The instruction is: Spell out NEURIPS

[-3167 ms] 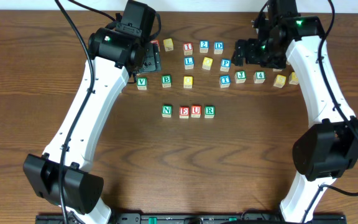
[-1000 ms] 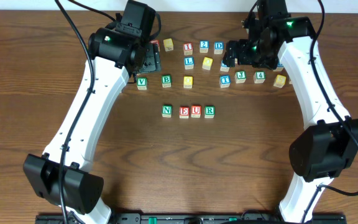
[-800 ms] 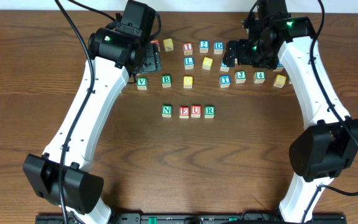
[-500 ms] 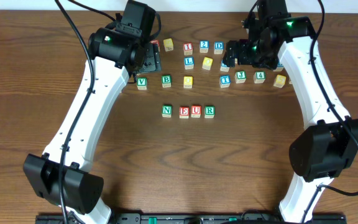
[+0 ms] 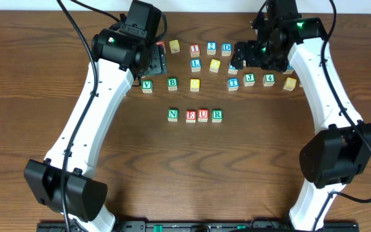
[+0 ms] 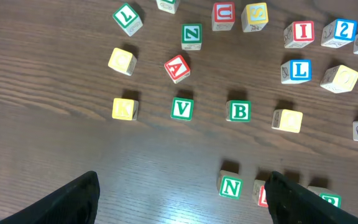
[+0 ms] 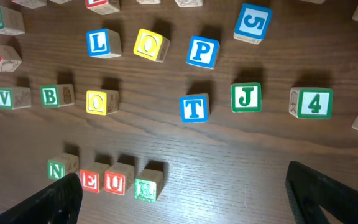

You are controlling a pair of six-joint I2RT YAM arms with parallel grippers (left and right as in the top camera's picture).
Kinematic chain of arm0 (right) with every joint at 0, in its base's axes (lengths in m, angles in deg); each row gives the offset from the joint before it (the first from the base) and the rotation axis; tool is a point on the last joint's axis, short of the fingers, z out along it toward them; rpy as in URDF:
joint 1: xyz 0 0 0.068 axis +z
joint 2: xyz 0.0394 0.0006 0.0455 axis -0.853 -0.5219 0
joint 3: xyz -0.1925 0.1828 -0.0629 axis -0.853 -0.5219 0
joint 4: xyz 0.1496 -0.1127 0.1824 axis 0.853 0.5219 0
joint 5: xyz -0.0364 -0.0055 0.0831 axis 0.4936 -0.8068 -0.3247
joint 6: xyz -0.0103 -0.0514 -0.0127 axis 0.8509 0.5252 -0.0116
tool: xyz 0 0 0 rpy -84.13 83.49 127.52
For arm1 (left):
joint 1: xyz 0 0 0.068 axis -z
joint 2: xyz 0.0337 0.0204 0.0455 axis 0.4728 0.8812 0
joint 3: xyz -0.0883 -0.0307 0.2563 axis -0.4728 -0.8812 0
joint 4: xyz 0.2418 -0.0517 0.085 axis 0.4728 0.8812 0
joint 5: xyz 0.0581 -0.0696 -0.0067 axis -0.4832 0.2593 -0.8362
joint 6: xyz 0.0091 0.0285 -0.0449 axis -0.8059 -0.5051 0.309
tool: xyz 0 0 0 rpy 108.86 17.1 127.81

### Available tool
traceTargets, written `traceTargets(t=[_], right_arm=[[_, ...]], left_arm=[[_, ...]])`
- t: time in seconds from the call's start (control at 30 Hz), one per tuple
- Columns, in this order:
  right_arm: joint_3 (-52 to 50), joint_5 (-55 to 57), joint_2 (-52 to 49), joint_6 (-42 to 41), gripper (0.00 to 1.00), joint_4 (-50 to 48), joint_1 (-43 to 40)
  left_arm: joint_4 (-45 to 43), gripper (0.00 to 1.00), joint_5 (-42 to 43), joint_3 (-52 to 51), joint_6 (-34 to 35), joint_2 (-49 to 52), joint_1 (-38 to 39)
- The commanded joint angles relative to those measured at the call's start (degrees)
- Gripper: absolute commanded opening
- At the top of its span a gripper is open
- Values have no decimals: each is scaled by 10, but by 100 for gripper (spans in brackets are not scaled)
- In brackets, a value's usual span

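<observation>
NEURIPS stands at four letters. The right gripper hovers, jaws spread and empty; the red I looks due next.

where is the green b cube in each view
Overhead: B cube left of centre, in the row above the spelled letters.
Left wrist: B cube just right of centre.
Right wrist: B cube near the left edge, mid-height.
Shared landmark: the green V cube sits next to it on its left in all three.
</observation>
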Motion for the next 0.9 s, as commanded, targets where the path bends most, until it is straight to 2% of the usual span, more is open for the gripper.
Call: traceTargets(t=[0.0, 0.87], right_arm=[[-3, -4, 3, 4, 99, -5, 15], [-3, -4, 3, 4, 99, -14, 24]], left_arm=[[0, 84, -1, 2, -3, 5, -1], [0, 84, -1, 2, -3, 5, -1]])
